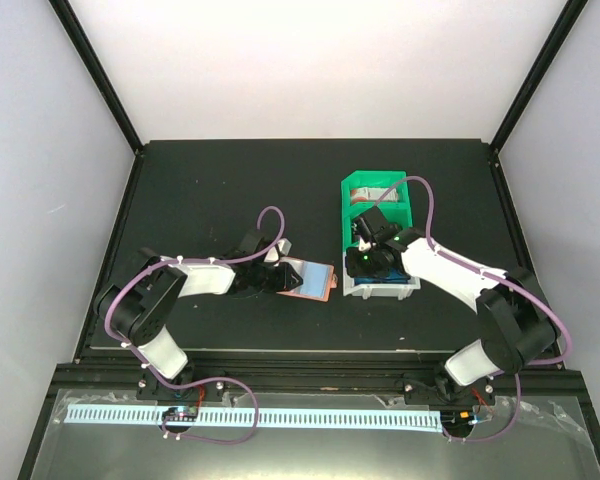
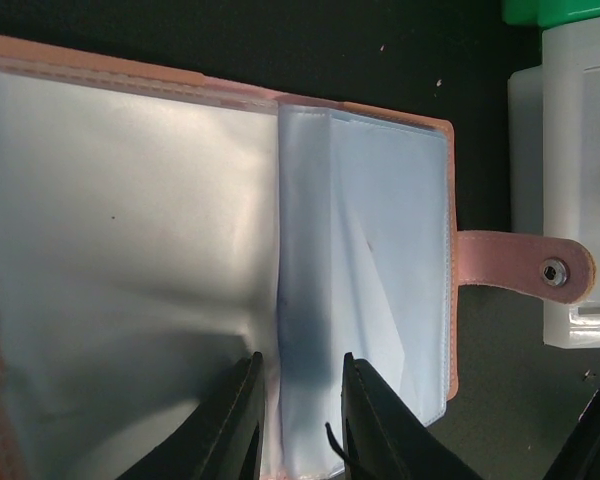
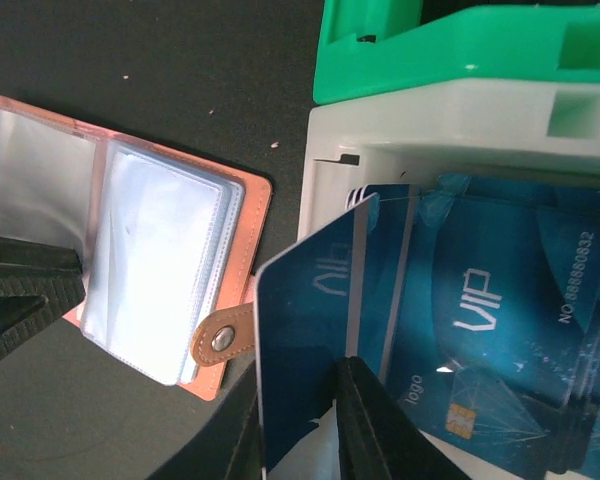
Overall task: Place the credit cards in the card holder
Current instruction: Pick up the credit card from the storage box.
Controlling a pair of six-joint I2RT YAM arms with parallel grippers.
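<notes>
The salmon-orange card holder (image 1: 315, 281) lies open on the black table, its clear sleeves up. It also shows in the left wrist view (image 2: 380, 250) and in the right wrist view (image 3: 170, 260), with its snap tab (image 3: 223, 340) pointing at the tray. My left gripper (image 2: 300, 400) is over the holder's near edge. Its jaws are partly apart and straddle the sleeves' fold, gripping nothing. My right gripper (image 3: 300, 420) is shut on a blue credit card (image 3: 310, 320) and holds it tilted on edge above the tray's near corner. More blue VIP credit cards (image 3: 490, 300) lie in the tray.
The green-and-white compartment tray (image 1: 348, 200) stands just right of the holder; its white wall (image 3: 430, 120) is close to the snap tab. It shows in the left wrist view (image 2: 570, 120) too. Black frame posts and pale walls surround the table.
</notes>
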